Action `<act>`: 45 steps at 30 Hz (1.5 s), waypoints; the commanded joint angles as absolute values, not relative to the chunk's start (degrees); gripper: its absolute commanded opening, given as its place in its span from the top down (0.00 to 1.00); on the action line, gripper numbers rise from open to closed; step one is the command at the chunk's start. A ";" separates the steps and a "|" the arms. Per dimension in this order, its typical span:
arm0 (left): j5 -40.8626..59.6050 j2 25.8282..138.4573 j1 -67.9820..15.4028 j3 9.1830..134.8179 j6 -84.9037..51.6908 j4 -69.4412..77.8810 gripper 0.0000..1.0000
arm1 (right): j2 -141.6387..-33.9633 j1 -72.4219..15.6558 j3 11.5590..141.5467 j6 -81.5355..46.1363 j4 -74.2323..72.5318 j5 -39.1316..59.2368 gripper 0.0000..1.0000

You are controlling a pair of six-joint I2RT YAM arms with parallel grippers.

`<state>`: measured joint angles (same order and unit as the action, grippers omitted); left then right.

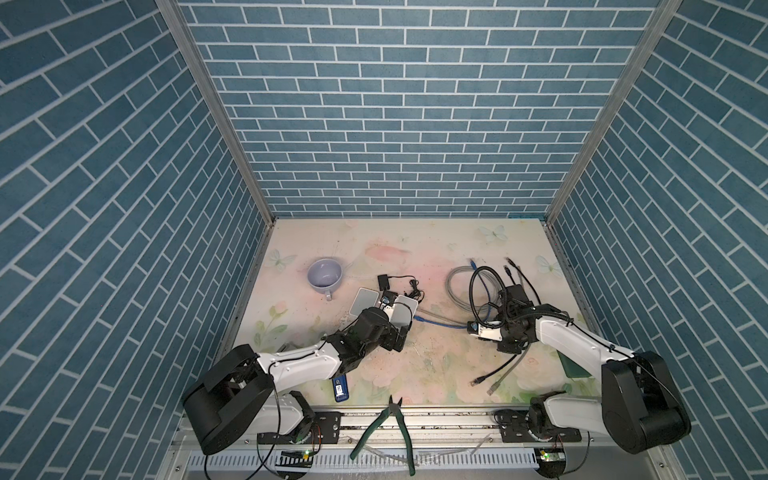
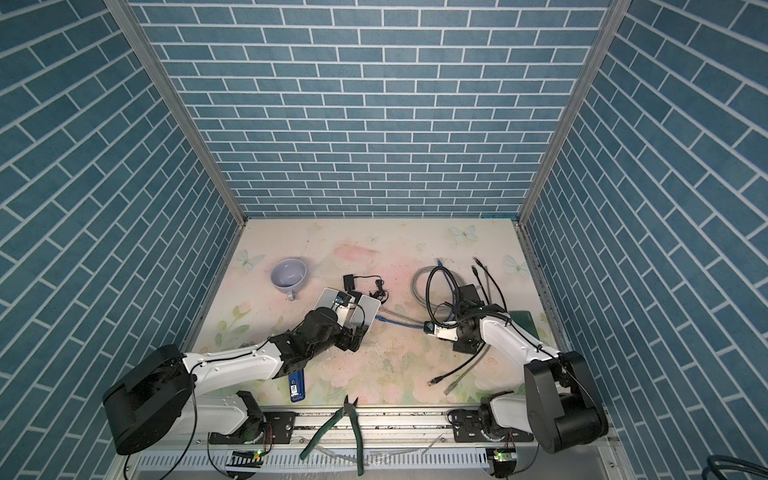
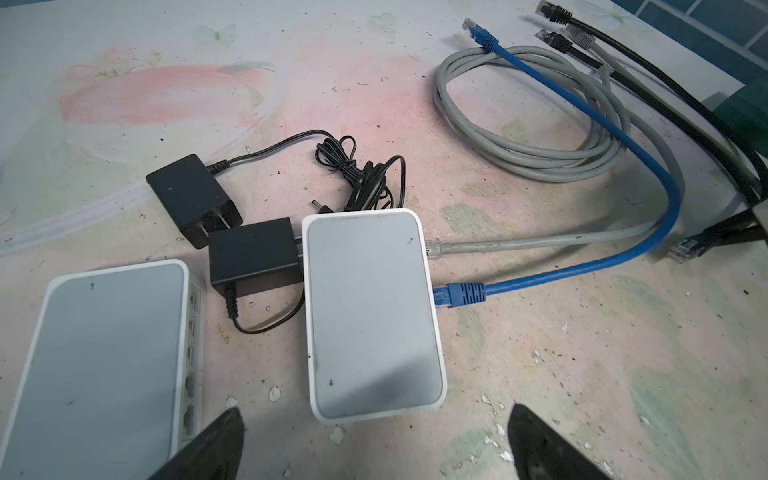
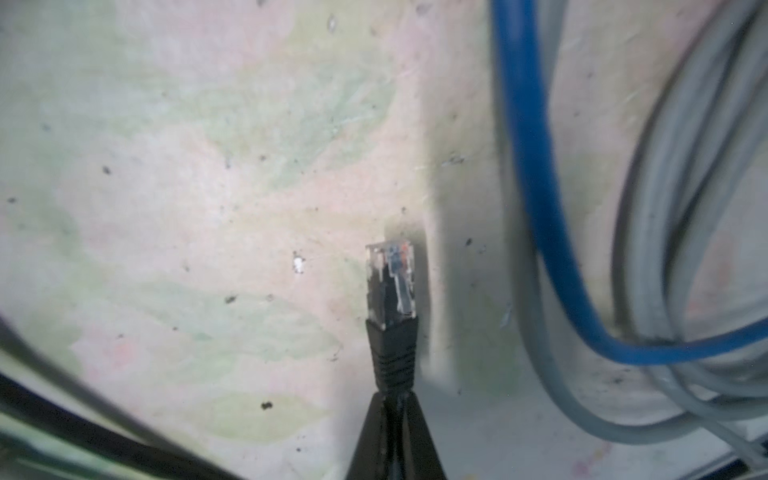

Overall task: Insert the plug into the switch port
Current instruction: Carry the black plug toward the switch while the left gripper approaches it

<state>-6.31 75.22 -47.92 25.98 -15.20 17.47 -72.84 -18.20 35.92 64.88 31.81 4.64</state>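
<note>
1. Right wrist view: the plug (image 4: 390,286), a black network connector with a clear tip, sticks out beyond the right gripper (image 4: 394,397). The jaws are pinched shut on its ribbed boot. It hangs low over the table (image 4: 166,208), latch clip towards the camera.
2. In both top views that gripper sits at about three o'clock from the switch (image 1: 405,314), well apart from it. The port side faces the gripper, with a blue cable (image 3: 459,294) and a grey cable (image 3: 498,245) already seated.
3. Judged from this, the step in hand is carrying the plug to a free port. The hold sits behind the connector, so it may pivot on contact. A square approach helps, with the clip turned like its neighbours, then a slow push.
4. The left gripper (image 3: 376,434) is spread wide and holds nothing, at the switch's six o'clock end in a top view. Closing on the housing would likely stop it sliding towards nine o'clock.
5. A grey coil (image 4: 685,249) lies just beside the plug and could snag.
6. The cup (image 1: 325,274), at ten o'clock from the switch, stands upright and looks empty.
</note>
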 commanded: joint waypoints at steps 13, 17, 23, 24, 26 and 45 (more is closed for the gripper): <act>-5.02 74.67 -47.73 28.63 -13.76 14.13 0.00 | -66.80 -28.73 38.76 65.81 28.71 14.09 0.97; -4.50 72.85 -47.72 28.16 -10.75 14.68 0.00 | -70.62 -33.36 40.58 62.90 23.45 15.18 0.97; -1.46 66.50 -47.73 24.02 -5.31 17.74 0.00 | -75.32 -37.57 41.74 59.80 14.22 15.89 0.97; -0.89 65.71 -47.72 23.49 -4.84 17.87 0.00 | -75.77 -37.99 42.00 59.12 13.10 16.07 0.97; 0.60 64.41 -47.72 22.18 -4.61 19.26 0.00 | -76.69 -38.87 42.35 57.09 10.32 16.47 0.97; 11.58 75.51 -47.91 25.47 -2.90 29.50 0.14 | -75.29 -42.97 38.49 49.34 3.07 19.78 0.96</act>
<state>10.20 74.67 -47.92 23.35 -5.06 27.70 -76.97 -42.50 39.97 50.70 4.56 17.91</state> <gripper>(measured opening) 0.864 0.075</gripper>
